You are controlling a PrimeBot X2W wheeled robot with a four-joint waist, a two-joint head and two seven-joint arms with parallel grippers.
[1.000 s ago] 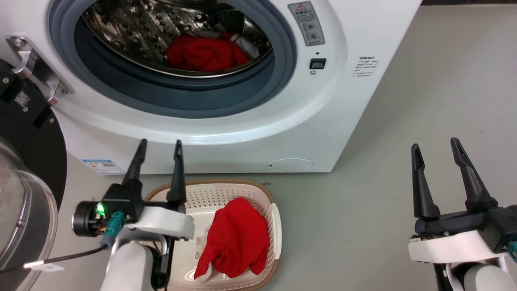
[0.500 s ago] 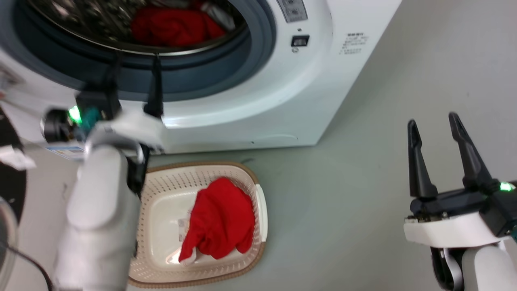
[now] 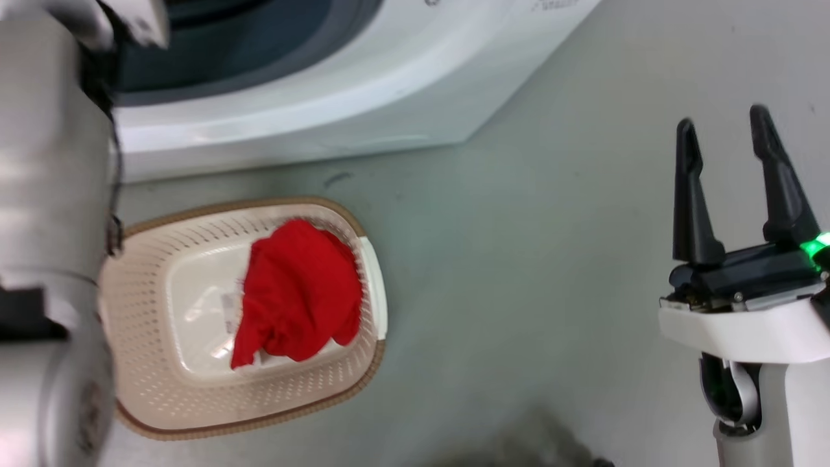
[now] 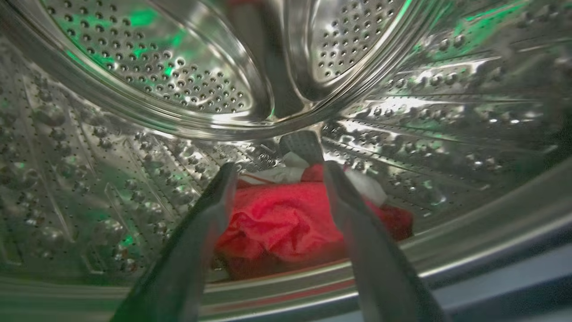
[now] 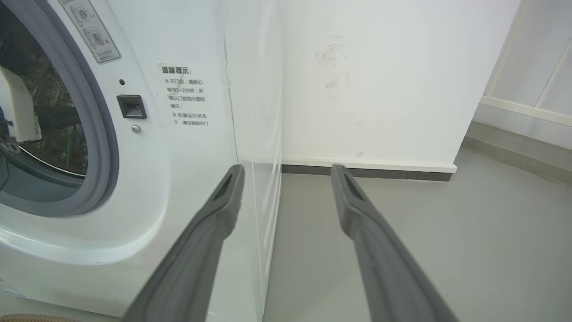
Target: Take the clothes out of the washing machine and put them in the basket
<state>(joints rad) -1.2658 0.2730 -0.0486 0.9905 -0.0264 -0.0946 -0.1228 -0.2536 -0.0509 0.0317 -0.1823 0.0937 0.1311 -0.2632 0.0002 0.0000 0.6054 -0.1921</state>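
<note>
Left gripper (image 4: 279,169): you're jaws-apart inside washing machine (image 3: 337,97) drum (image 4: 178,89), red clothes (image 4: 277,219) just ahead | right gripper (image 3: 722,122): jaws apart, right of the machine | basket (image 3: 162,415): in front, one red garment (image 3: 298,292) in.

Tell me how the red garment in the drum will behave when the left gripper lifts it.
The red garment lies crumpled in folds, so it will probably hang limp and trail. Bunched against the white fabric behind it, it may drag that along. It looks thin, so probably light.
</note>
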